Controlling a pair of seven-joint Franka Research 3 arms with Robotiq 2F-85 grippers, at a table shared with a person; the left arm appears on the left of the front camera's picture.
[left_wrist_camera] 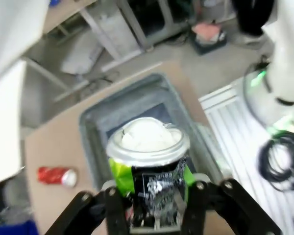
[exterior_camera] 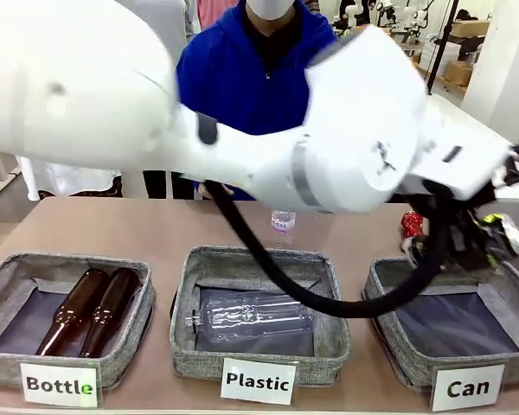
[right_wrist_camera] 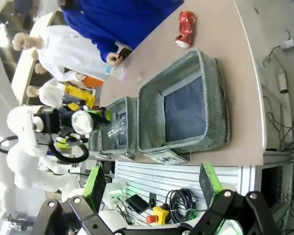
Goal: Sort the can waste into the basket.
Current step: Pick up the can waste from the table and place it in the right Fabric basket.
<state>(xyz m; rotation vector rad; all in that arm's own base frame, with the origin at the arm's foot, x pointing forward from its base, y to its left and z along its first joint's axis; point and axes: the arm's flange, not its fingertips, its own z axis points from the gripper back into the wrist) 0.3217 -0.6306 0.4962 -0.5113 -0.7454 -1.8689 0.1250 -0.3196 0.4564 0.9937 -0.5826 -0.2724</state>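
**While one can hangs over the Can basket, the red one sits out on the table**

Since the left gripper [left_wrist_camera: 154, 203] is clamped shut around the black can with white print [left_wrist_camera: 148, 147], I'd say we're at the drop step for can number one. From the left wrist view the can hangs silver end up, right above the Can basket [left_wrist_camera: 88, 127]. In the front view it looks closer to the basket's far right corner, so I can't say how centred it is. Next move as I read it: nudge it over the dark lining if needed, then let go. Nothing fragile here, so a short drop should be fine.

The right gripper [right_wrist_camera: 152, 188] is wide open with nothing in it, parked off the near side of the table.

Can number two, the dented red can [exterior_camera: 412, 225], lies on its side on the tabletop just beyond the Can basket, so that's the next pickup.

Basket rundown:
- Can basket: nothing inside yet
- Plastic basket [exterior_camera: 186, 285]: one clear plastic bottle [exterior_camera: 251, 316] lying down
- Bottle basket [exterior_camera: 0, 277]: two brown glass bottles [exterior_camera: 91, 311] side by side

A small clear bottle [exterior_camera: 283, 223] stands on the table behind the Plastic basket.
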